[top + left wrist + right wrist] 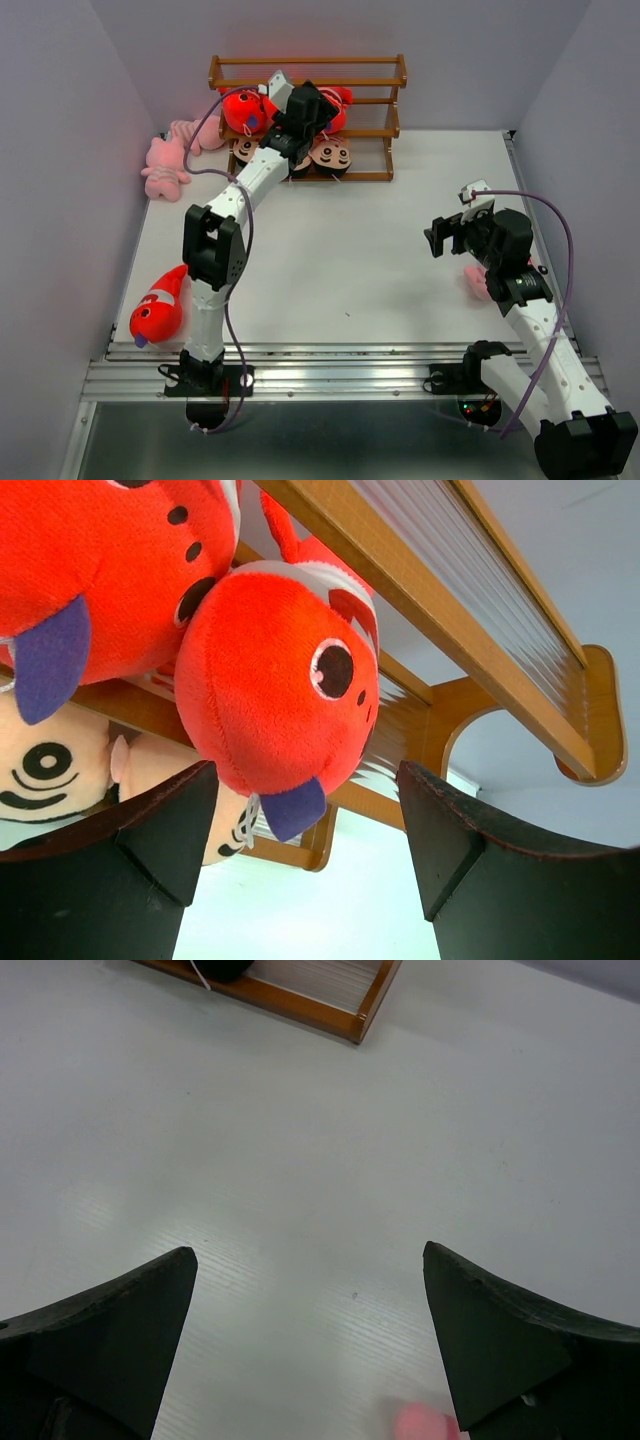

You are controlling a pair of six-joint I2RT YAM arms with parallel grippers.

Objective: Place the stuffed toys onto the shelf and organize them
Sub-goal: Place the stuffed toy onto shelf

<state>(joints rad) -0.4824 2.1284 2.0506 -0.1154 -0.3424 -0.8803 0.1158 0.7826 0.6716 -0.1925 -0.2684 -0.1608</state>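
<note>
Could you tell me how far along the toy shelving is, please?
Done: red fish on the shelf's middle tier, dolls on the bottom. In hand: the left jaws stand open at another fish, apparently released. Left: pink frogs beside the shelf, a fish at the near-left table edge, a pink toy under the right arm.

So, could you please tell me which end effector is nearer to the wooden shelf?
Left. The left end effector is right at the shelf, open, facing a red-orange fish on it; the right end effector hovers open over the table, far off.
</note>
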